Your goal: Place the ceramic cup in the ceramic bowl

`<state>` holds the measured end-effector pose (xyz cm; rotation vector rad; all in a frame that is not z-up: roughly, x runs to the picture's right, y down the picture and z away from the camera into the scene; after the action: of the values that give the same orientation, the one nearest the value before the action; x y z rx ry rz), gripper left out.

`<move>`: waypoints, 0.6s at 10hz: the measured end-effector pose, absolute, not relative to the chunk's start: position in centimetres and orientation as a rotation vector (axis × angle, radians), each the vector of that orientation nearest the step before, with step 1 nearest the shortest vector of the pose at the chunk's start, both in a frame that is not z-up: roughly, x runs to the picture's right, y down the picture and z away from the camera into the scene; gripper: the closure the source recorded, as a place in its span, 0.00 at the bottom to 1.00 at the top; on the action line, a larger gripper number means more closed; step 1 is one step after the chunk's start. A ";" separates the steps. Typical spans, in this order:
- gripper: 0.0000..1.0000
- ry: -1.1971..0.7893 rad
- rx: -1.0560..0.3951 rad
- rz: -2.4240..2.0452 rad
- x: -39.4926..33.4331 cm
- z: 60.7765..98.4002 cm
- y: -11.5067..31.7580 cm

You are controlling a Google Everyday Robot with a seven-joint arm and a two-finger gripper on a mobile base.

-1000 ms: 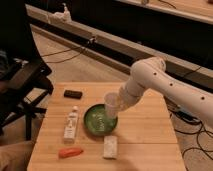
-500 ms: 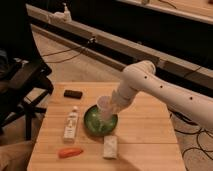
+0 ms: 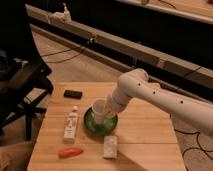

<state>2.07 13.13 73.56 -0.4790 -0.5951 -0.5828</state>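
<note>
Nearest the camera, along the front edge of the wooden table, lie 2 small things: an orange, carrot-like object at the front left and a pale rectangular block just to its right, close to the near rim of the ceramic bowl. A little further back on the left, a white tube-like bottle lies lengthwise, just beside the bowl but apart from it.

The green bowl sits near the middle of the table. The ceramic cup is inside the bowl's outline, upright or close to it, its open rim facing up; whether its base already rests on the bowl's floor cannot be told. The gripper is right against the cup's right side, over the bowl (the arm's white wrist hides most of it), and whether it pinches the cup or has let go cannot be told.

From the bowl's right side, the white arm rises to a bend, then slopes down to the right edge of the view. Toward the table's far left corner lies 1 small black flat object. Off the table to the left stands a dark office chair, and beyond everything cables trail across the floor below a long ledge.
</note>
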 end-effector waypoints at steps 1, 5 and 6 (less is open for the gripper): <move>0.55 -0.598 -0.473 -0.579 1.7 74.5 13.6; 0.20 -0.590 -0.428 -0.530 2.0 77.0 13.9; 0.20 -0.593 -0.416 -0.524 1.9 77.1 13.8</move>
<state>1.91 13.83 77.08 -0.4162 -0.5934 -0.5244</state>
